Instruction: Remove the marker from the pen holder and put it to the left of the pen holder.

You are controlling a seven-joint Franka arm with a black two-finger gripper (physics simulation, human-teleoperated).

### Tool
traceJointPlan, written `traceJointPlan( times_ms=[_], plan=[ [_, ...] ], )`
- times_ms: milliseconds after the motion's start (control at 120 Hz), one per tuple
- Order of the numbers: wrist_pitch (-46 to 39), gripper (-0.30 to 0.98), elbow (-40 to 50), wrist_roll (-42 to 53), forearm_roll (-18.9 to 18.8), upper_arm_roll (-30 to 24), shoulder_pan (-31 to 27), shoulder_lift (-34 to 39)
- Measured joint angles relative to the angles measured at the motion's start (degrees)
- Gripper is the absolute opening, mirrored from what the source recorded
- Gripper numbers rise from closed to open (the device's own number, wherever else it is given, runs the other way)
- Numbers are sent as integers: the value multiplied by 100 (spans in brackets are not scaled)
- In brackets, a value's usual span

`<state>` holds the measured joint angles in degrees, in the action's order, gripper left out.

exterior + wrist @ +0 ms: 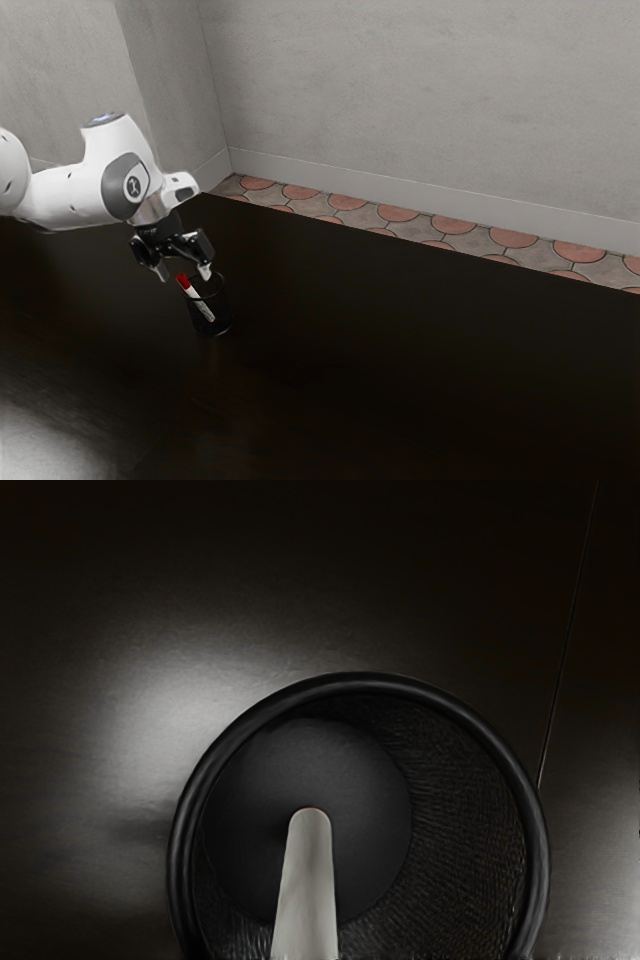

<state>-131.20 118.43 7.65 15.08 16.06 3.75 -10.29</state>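
My gripper point(185, 272) is open above the pen holder in the exterior view, its fingertips set well apart. The marker point(202, 300) leans inside the black pen holder point(219, 315), its red end sticking out over the rim towards the exterior view's left, at about fingertip height. One fingertip appears close over the rim, the other outside it; whether either touches anything I cannot tell. From the wrist camera, the round pen holder point(538, 850) lies below my hand, with the pale marker body point(308, 890) slanting across its inside.
The dark table point(400, 350) surrounds the holder. Beyond its far edge are floor tiles point(400, 213) and a grey wall point(420, 100). A bright reflection point(40, 440) lies on the tabletop at the exterior view's lower left.
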Motion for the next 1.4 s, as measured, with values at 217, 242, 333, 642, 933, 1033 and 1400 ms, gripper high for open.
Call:
traceJointPlan(
  times_ms=[217, 242, 333, 642, 933, 1033, 1400],
  plan=[
    [-120, 44, 126, 219, 55, -25, 4, 102],
    [-127, 41, 135, 240, 57, -24, 4, 110],
    [-145, 32, 245, 310, 63, -24, 5, 197],
    [-168, 4, 394, 483, 63, -24, 5, 318],
    [457, -7, -294, 490, -117, -163, 20, 527],
    [1122, -9, -709, 471, -430, -135, 36, 727],
    [4312, -10, -2409, 64, -1891, 319, -23, -439]
  ],
)
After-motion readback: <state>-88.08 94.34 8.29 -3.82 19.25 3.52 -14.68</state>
